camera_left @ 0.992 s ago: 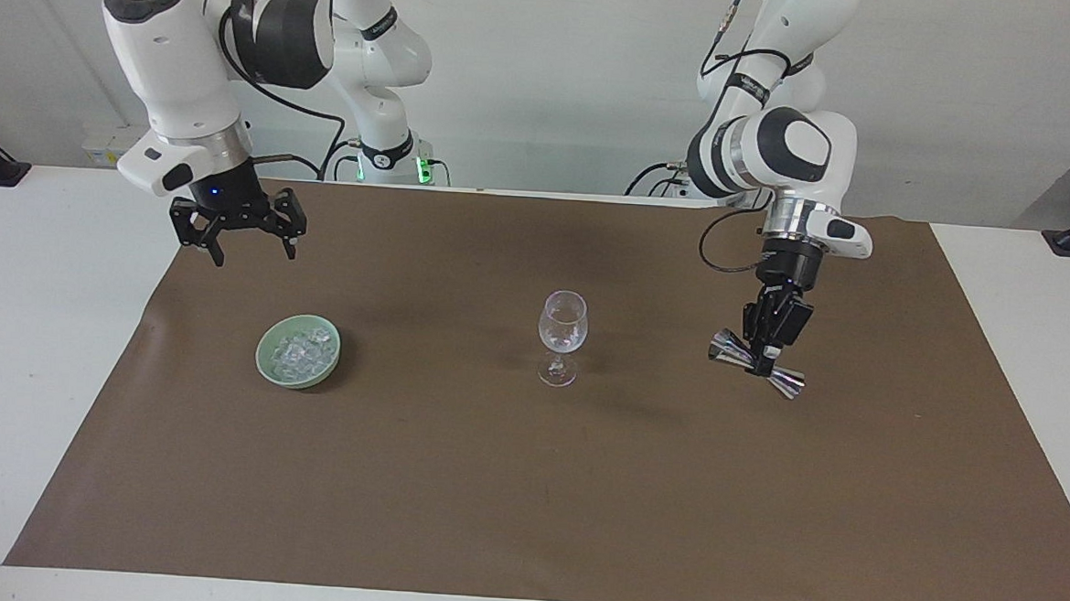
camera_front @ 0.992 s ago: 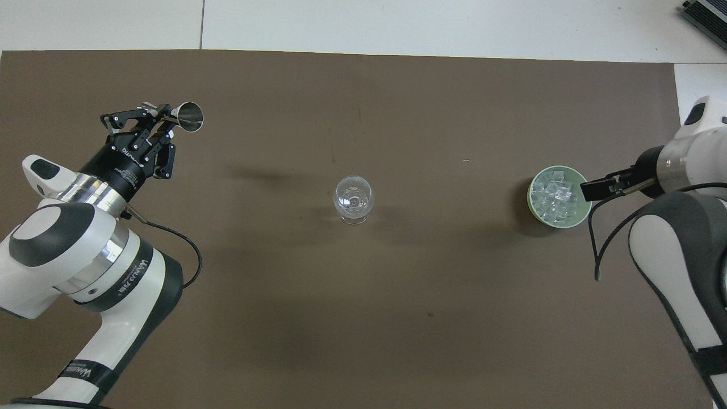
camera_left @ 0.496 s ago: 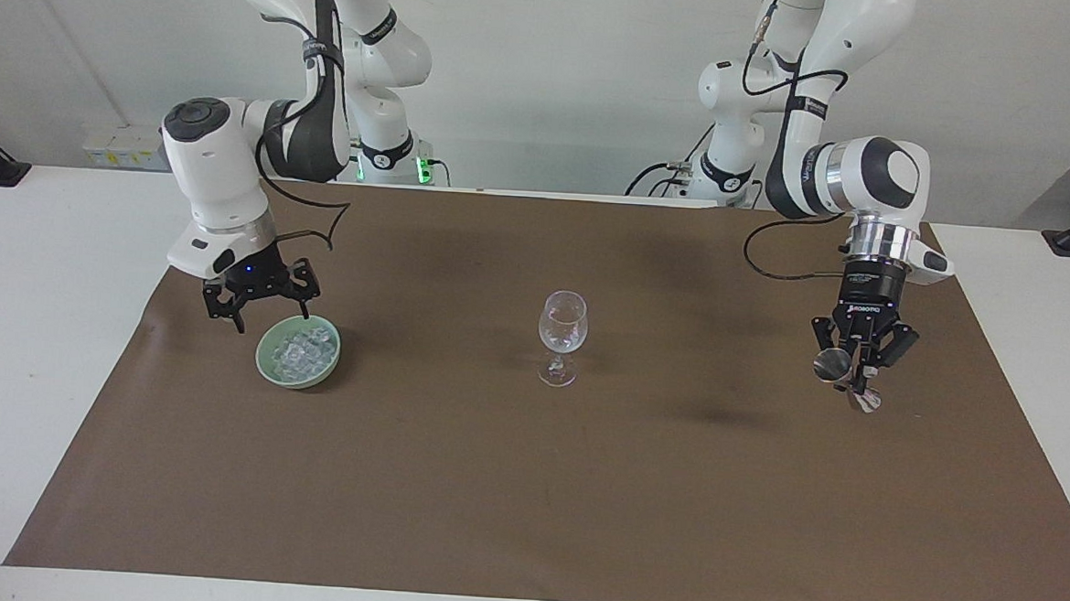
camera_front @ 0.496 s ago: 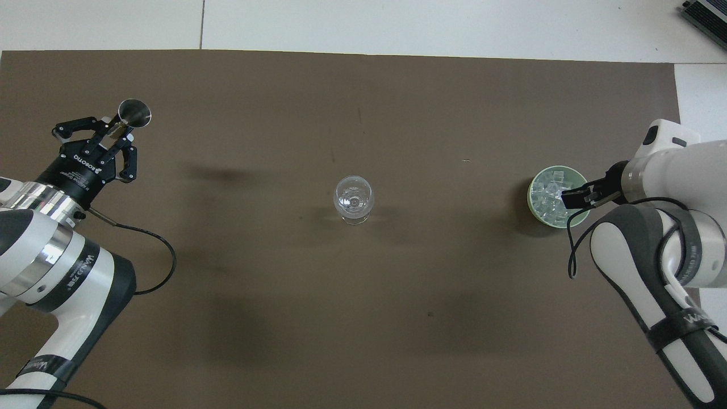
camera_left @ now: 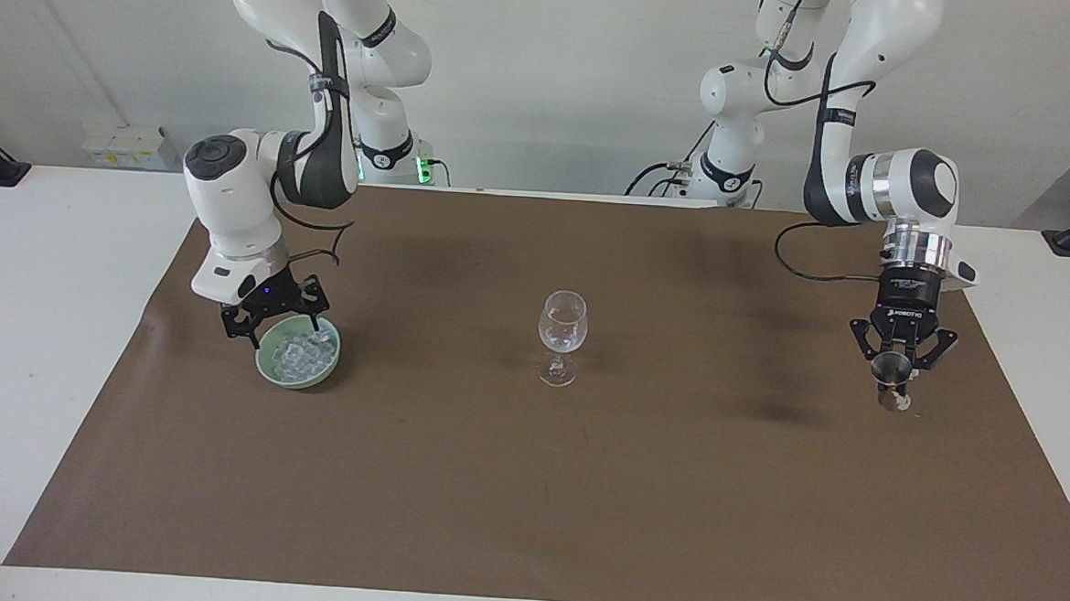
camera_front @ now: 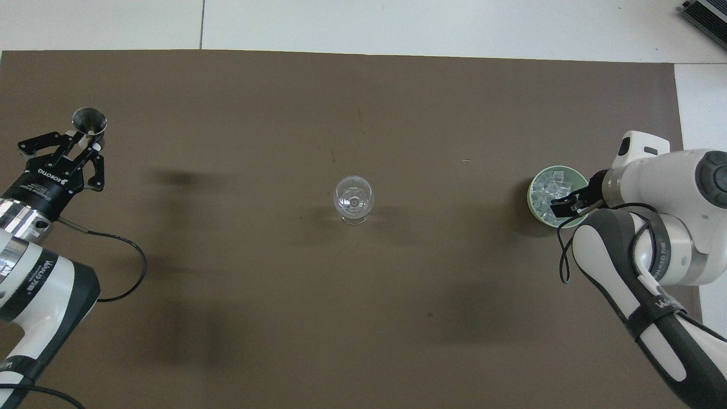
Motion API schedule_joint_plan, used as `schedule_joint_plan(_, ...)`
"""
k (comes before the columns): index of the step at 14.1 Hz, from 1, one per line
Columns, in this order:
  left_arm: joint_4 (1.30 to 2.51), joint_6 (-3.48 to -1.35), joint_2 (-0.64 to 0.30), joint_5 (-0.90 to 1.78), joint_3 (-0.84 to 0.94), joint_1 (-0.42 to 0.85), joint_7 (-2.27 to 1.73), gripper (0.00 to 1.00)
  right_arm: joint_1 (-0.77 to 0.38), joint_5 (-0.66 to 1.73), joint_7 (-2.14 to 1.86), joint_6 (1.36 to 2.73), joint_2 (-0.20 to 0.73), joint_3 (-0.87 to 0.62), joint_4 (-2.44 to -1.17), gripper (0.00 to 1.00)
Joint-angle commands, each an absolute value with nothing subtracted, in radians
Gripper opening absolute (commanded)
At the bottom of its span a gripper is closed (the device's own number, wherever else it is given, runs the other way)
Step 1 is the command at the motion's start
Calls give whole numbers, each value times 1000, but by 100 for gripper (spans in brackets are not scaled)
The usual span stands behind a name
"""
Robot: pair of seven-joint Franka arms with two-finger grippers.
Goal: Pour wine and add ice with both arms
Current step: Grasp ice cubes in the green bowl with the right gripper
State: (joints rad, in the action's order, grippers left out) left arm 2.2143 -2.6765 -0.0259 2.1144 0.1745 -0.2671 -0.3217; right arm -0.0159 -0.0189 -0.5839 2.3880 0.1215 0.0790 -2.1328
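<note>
Brown mat [camera_left: 525, 483] covers the tabletop [camera_left: 30, 329]. Left hand [camera_left: 894, 385] clenched on a steel jigger [camera_left: 890, 379], upright, over the mat twd the left arm's end. Right hand [camera_left: 279, 322], fingers spread, sits low at the rim of the green bowl [camera_left: 298, 369] w/ the ice [camera_left: 302, 351], nothing gripped. Wine glass [camera_left: 561, 337] upright mid-mat, btwn bowl & jigger, well apart from both.

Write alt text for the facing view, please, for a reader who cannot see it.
Two white robot arms work over a brown mat: the right claw hangs open over a green bowl of ice, the left claw holds a metal jigger upright. A wine glass stands between them.
</note>
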Motion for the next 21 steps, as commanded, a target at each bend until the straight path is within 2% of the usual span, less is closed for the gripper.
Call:
schedule_joint_plan(1,2243,-2567,-52,2128,178,-331,-351,0,-3,-9,-672,2443,132,74,-2161,89)
schedule_joint_plan(2,2243,-2537,-73,2128,178,-348,-351,0,-3,-9,-690,2463,138,74,-2167,87)
schedule_joint_plan(3,2241,-2516,-87,2128,176,-363,-354,0,-3,-9,-695,2465,146,74,-2168,82)
schedule_joint_plan(10,2195,-2441,-198,2120,175,-417,-379,0,-2,-8,-696,2470,166,74,-2169,70)
schedule_joint_plan(16,2161,-2419,-253,2115,175,-439,-436,0,0,-8,-693,2468,170,74,-2166,47)
schedule_joint_plan(19,2146,-2390,-288,2112,175,-462,-436,0,-2,-8,-693,2468,170,74,-2163,40)
schedule_joint_plan(21,2141,-2388,-298,2112,175,-465,-446,0,-2,-8,-693,2467,172,74,-2161,23)
